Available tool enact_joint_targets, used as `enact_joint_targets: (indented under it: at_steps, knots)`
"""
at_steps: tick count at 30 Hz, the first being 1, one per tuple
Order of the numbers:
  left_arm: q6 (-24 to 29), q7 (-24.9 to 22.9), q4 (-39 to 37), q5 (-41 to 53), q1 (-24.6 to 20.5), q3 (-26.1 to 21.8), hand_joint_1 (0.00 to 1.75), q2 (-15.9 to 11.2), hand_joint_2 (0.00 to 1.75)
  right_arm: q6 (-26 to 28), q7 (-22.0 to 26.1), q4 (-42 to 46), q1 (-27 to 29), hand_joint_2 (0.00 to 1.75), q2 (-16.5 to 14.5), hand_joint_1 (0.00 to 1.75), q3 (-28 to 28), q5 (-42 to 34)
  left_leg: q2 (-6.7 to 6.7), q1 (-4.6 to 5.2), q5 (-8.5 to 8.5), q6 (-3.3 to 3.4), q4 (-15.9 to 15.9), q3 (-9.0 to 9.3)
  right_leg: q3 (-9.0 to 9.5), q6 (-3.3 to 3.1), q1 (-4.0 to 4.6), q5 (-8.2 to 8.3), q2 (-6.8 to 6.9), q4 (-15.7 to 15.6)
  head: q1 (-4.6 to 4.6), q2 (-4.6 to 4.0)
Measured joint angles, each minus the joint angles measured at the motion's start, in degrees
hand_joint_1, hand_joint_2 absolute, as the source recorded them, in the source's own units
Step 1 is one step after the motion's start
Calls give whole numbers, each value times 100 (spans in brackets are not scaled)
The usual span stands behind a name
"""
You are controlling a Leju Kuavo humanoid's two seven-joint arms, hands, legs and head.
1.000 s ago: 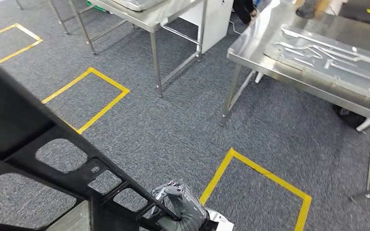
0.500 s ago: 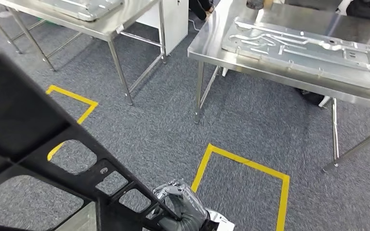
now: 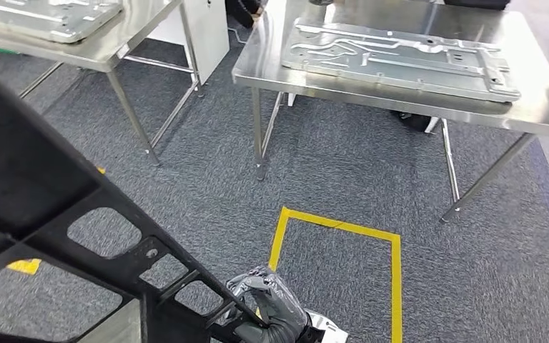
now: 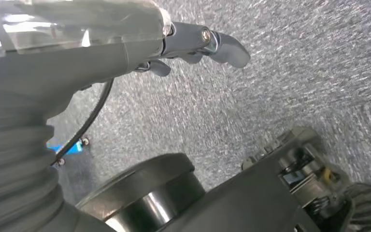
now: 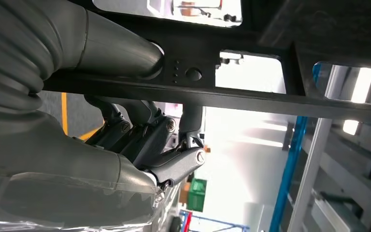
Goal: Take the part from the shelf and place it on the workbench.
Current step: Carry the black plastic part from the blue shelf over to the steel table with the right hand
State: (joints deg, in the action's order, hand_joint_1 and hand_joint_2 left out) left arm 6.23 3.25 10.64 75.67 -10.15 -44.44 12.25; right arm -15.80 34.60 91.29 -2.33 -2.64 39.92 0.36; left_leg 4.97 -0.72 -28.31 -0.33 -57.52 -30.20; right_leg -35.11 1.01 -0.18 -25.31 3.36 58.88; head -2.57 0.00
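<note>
While the part (image 3: 64, 214), a big black frame with cut-out windows, hangs low over the grey carpet (image 3: 343, 179) at the near left, the right hand (image 3: 271, 311) grips one of its thin bars from below, fingers (image 5: 174, 166) wrapped round the bar and the thumb lying along it. The frame runs up and to the left from that grip, well clear of any table. The left hand (image 4: 125, 43) hangs over bare carpet with its fingers (image 4: 222, 46) stretched out and apart, holding nothing.

Just ahead of the right hand a square of yellow tape (image 3: 393, 246) is laid on the carpet. Beyond it stands a steel table (image 3: 543, 114) on thin legs, carrying a flat pressed metal panel (image 3: 400, 57). A second steel table (image 3: 114, 50) stands to the left of it, with another panel (image 3: 43, 14) on top, and a white cabinet (image 3: 207, 36) sits between the two.
</note>
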Motion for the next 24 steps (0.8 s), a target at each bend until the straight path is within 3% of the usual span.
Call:
enact_joint_targets:
  at_steps: [2,3,5,7,8,9,10,12,14,16,17,18,20,22,24]
  knots:
    - [3,-1,0,0,-19,0,0,0,175,-1,1,7,6,175,-1,169,-1,1,98,9,-28,-63,16,44,-1,-63,21,-21,-89,-37,-1,0]
    - [4,-1,0,-1,-32,0,0,1,175,-1,1,11,11,175,-1,169,-2,2,82,-2,-52,-98,8,63,12,-92,12,-15,-147,-58,-1,0]
    - [5,-1,0,0,-43,0,0,1,175,1,-1,20,9,175,-7,169,-2,4,-128,-26,-236,-152,-234,-8,48,-160,-22,6,-259,-107,-1,0]
    - [6,0,0,-4,-22,-1,0,1,175,1,-2,22,4,175,-13,169,0,6,-377,-39,-598,-176,-937,-336,62,-206,-31,13,-376,-119,-1,0]
    - [6,4,0,-8,-14,-2,0,-1,175,1,-2,22,4,175,-14,169,1,7,-417,-40,-743,-183,-1319,-532,63,-217,-26,12,-446,-117,-1,0]
    - [7,8,0,-11,-12,-4,0,-2,175,0,-3,22,6,175,-14,169,1,8,-433,-40,-791,-187,-1573,-675,67,-222,-21,11,-520,-115,-1,0]
    - [7,9,0,-14,-14,-5,0,-3,175,-1,-4,22,7,175,-14,169,1,9,-438,-40,-721,-186,-1621,-727,74,-222,-18,8,-596,-111,-1,0]
    - [10,8,0,-11,-19,-7,0,-9,175,-1,-5,22,6,175,-14,169,0,9,-502,-45,-306,-165,-1108,-548,95,-209,-18,-1,-755,-99,-1,0]
    - [14,5,0,-10,-8,-7,0,-16,175,-1,-6,22,3,175,-14,169,2,11,-786,-61,28,-126,-391,-277,77,-165,-14,-17,-909,-59,-1,0]
    - [16,6,0,-9,5,-7,0,-17,175,-1,-8,22,0,175,-14,169,4,14,-970,-60,77,-89,-100,-176,18,-90,-27,-8,-1035,-31,-2,1]
    - [17,6,0,-10,8,-7,0,-16,175,-1,-9,22,0,175,-13,169,4,16,-925,-56,74,-66,-69,-165,-9,-45,-34,8,-1101,-35,-2,1]
    - [17,5,0,-11,9,-8,0,-13,175,-1,-9,23,3,175,-11,169,2,16,-861,-59,92,-31,-55,-157,-21,-11,-43,16,-1110,-37,-2,1]
    - [21,9,0,-16,-4,-10,0,-3,175,0,-8,26,0,175,-5,169,-2,18,-722,-76,123,49,2,-129,-114,37,-24,-102,-863,147,-1,0]
    - [27,15,0,-35,1,-13,0,0,175,4,-9,27,-6,175,-2,169,-2,31,-584,-68,125,96,25,-114,-415,66,-23,-434,-502,769,0,0]
    - [42,22,0,-63,24,-19,0,-7,175,21,-12,27,-5,175,-1,169,-1,65,-463,-55,113,103,22,-116,-754,98,-52,-696,-389,1444,-1,0]
